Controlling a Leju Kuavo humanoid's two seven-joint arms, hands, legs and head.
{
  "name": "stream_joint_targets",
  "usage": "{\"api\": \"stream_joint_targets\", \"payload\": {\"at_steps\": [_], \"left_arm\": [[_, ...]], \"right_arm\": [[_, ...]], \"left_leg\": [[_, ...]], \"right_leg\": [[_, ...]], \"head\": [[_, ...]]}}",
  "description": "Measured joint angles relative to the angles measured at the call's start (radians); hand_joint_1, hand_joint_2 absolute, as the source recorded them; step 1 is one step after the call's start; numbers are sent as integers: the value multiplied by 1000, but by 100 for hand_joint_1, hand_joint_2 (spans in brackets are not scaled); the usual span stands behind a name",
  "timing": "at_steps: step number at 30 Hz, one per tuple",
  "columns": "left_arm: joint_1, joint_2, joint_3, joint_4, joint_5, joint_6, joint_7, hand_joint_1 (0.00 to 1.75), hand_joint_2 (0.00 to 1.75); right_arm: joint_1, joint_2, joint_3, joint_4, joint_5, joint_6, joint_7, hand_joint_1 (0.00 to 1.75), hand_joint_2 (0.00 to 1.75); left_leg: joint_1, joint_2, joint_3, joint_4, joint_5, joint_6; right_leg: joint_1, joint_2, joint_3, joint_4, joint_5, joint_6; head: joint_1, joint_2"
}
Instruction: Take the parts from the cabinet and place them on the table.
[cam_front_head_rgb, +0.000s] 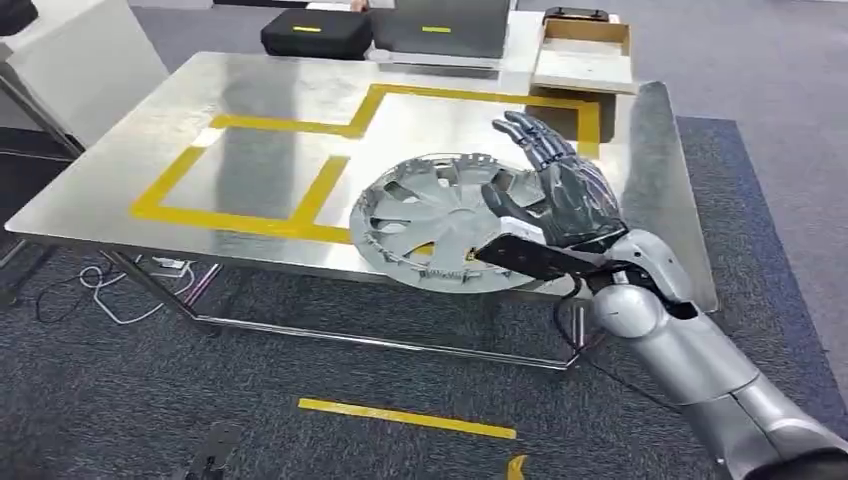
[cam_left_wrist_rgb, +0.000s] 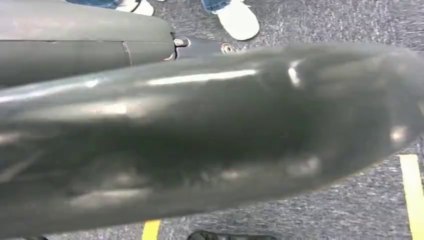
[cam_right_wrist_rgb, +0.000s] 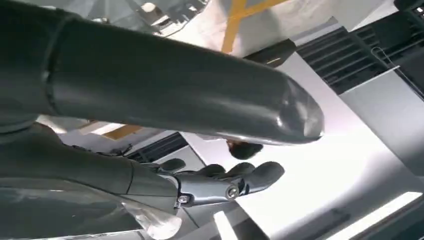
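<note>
A grey wheel cover (cam_front_head_rgb: 445, 222) lies flat on the steel table (cam_front_head_rgb: 250, 100), near its front edge and partly over a yellow tape line. My right hand (cam_front_head_rgb: 560, 195) is at the cover's right rim, fingers stretched apart and pointing away from me, holding nothing. In the right wrist view the thick thumb (cam_right_wrist_rgb: 175, 95) crosses the picture with the dark fingers (cam_right_wrist_rgb: 220, 182) beyond it, and part of the wheel cover (cam_right_wrist_rgb: 150, 10) shows behind. My left hand (cam_left_wrist_rgb: 200, 130) is a blurred grey mass in the left wrist view, hanging over the carpet; its fingers cannot be made out.
At the table's far edge stand a black case (cam_front_head_rgb: 315, 33), a grey case (cam_front_head_rgb: 440, 28) and a shallow wooden tray (cam_front_head_rgb: 585, 50). Cables (cam_front_head_rgb: 120, 285) lie under the table. Yellow floor tape (cam_front_head_rgb: 405, 417) runs in front. A person's white shoes (cam_left_wrist_rgb: 237, 20) stand close by.
</note>
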Motion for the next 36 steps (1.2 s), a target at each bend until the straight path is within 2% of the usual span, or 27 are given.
{"api": "stream_joint_targets", "payload": {"at_steps": [1,3,5,7,8,9,11,12,13,17,18,19,21,22,23,24,25,26,27,28,29,31,32,33,34,35,36], "left_arm": [[0,0,0,0,0,0,0,0,0],[0,0,0,0,0,0,0,0,0],[0,0,0,0,0,0,0,0,0],[1,-1,0,0,0,0,0,0,0],[1,-1,0,0,0,0,0,0,0],[0,-1,0,0,1,0,0,0,0],[-1,0,0,0,2,0,-1,0,0],[-1,2,0,0,2,0,-1,0,0],[-2,1,0,0,3,0,-1,0,0],[3,1,0,0,6,1,-2,0,0],[0,-1,0,0,8,2,-2,0,0],[-1,2,0,0,9,3,-2,0,0],[0,3,0,0,10,5,-2,0,0],[1,3,0,0,10,5,-2,0,0],[1,3,0,0,10,5,-2,0,0],[1,3,0,0,10,5,-2,0,0],[1,3,0,0,10,5,-2,0,0],[1,3,0,0,10,5,-2,0,0],[1,3,0,0,10,5,-2,0,0],[1,3,0,0,10,5,-3,0,0],[2,3,0,0,10,5,-3,0,0],[1,3,0,0,11,6,-3,0,0],[3,3,0,0,11,6,-3,0,0],[3,4,0,0,12,6,-3,0,0],[4,5,0,0,12,6,-3,0,0],[5,5,1,0,12,6,-3,0,0],[5,5,1,0,12,6,-3,0,0]], "right_arm": [[-1,0,0,0,0,0,0,0,0],[-3,0,0,0,0,0,0,0,0],[-3,0,-1,0,0,0,0,0,0],[-2,0,-1,1,0,0,0,0,0],[-1,0,-1,2,0,0,0,0,0],[-1,-2,-1,2,0,0,0,0,0],[-2,-5,-6,2,0,1,0,0,0],[-2,-8,-10,1,0,1,0,0,0],[-3,-13,-13,0,0,1,0,0,0],[-3,-28,-15,0,0,3,-2,0,0],[-3,-37,-19,0,0,3,-2,0,0],[-4,-41,-22,0,0,3,-2,0,0],[-1,-52,-26,0,0,3,-1,0,0],[1,-55,-26,0,0,3,-1,0,0],[4,-59,-26,0,0,3,-1,0,0],[5,-62,-27,0,0,4,-1,0,0],[5,-65,-29,0,0,4,-1,0,0],[4,-67,-31,0,0,4,-1,0,0],[3,-69,-32,-2,0,4,-1,0,0],[2,-71,-34,-5,0,5,-1,0,0],[3,-71,-36,-9,0,4,-2,0,0],[4,-74,-39,-9,0,5,-2,0,0],[6,-75,-39,-10,0,8,-2,0,0],[3,-78,-40,-11,0,8,-2,0,0],[3,-78,-40,-11,0,8,-1,0,0],[3,-78,-40,-13,0,8,-1,0,0],[4,-78,-40,-13,0,8,-1,0,0]], "left_leg": [[1,0,-5,4,-8,-4],[2,0,-16,30,-44,-8],[3,0,-62,164,-139,-14],[3,0,-101,306,-204,-16],[3,0,-90,307,-200,-14],[3,0,-60,270,-180,-12],[2,0,51,96,-115,-3],[0,-1,99,13,-109,3],[-4,-1,104,-2,-110,5],[-9,-1,89,-6,-84,28],[-4,3,85,-8,-74,35],[-4,4,73,-8,-66,42],[-6,4,49,-7,-49,46],[-6,5,36,-6,-40,46],[-6,5,24,-6,-32,45],[-5,5,14,-6,-24,44],[-5,5,4,-5,-17,42],[-5,5,-4,-5,-9,39],[-5,4,-7,-4,-4,35],[-11,4,-14,-2,1,29],[-10,4,-14,-2,8,23],[-7,5,-15,-4,19,12],[-8,4,-18,-4,24,5],[-4,3,-28,8,1,1],[-5,3,-41,42,-45,-2],[-4,2,-61,111,-105,-5],[-3,2,-83,195,-158,-8]], "right_leg": [[-6,-3,-3,-7,10,-11],[-6,-5,-9,-7,17,-19],[-3,-7,-26,-7,29,-29],[1,-7,-47,-6,43,-29],[2,-7,-56,-5,49,-29],[3,-6,-65,-3,55,-27],[3,-6,-79,3,63,-22],[3,-6,-82,7,67,-17],[9,-7,-90,13,70,-13],[3,-8,-96,8,93,12],[0,-6,-109,21,66,15],[-1,-7,-132,68,14,21],[-6,-7,-184,231,-85,31],[-6,-7,-201,297,-111,34],[-6,-7,-198,319,-109,36],[-6,-7,-174,301,-89,36],[-6,-7,-128,240,-56,35],[-7,-8,-59,141,-25,32],[-7,-9,9,44,-17,30],[-3,-8,56,-13,-39,28],[-2,-5,48,-13,-33,18],[2,-5,42,-12,-28,9],[1,-6,33,-17,-19,-3],[-4,-11,30,-20,-8,-15],[-4,-11,22,-19,-1,-24],[-3,-10,12,-19,8,-30],[-2,-10,1,-19,15,-30]], "head": [[1,0],[-2,0],[-4,0],[-4,0],[-3,0],[-4,0],[-4,0],[-4,0],[-3,0],[-3,0],[-2,0],[2,0],[0,0],[2,0],[1,0],[1,0],[1,0],[1,0],[2,0],[2,0],[-3,0],[-1,0],[-1,0],[1,0],[-3,0],[-3,0],[-3,0]]}}
